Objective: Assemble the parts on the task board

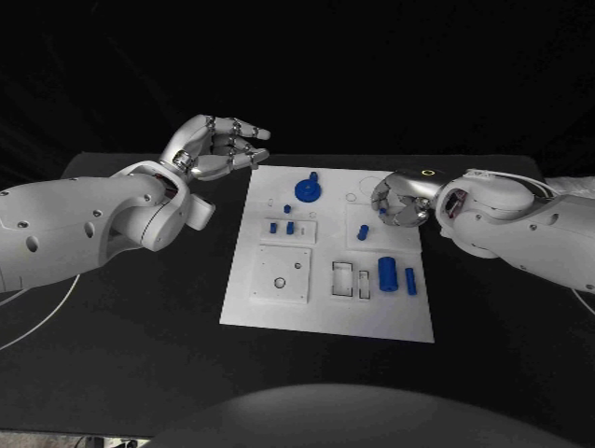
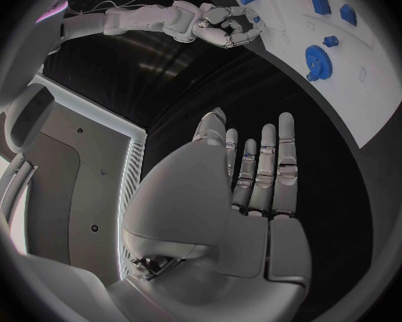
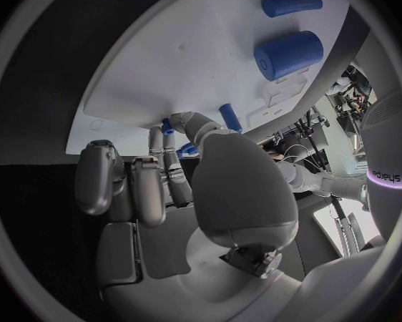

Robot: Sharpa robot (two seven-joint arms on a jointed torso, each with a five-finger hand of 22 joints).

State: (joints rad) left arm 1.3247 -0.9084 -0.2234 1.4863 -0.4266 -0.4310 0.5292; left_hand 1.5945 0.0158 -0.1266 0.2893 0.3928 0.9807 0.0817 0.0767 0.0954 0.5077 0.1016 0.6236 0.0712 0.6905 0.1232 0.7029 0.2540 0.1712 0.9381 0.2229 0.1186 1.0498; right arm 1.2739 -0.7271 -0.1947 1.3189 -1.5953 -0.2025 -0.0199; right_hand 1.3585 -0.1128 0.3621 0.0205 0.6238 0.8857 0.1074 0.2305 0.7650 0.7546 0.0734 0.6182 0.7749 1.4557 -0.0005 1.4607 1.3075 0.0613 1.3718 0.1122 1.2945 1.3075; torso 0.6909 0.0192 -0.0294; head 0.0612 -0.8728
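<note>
Left hand (image 1: pixel 218 147) at task board (image 1: pixel 327 322) 10 o'clock corner, fingers spread, empty. Right hand (image 1: pixel 401 198) at 2 o'clock edge, fingers curled; contents indiscernible. Blue gear (image 1: pixel 307 190) between them.

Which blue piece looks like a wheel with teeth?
The blue gear near the far end of the task board. It is round and flat with a toothed rim, while the other blue parts are small blocks, pegs or cylinders.

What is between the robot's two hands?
In the head view, the far end of the white task board lies between the left hand and the right hand, with the blue gear on it.
</note>
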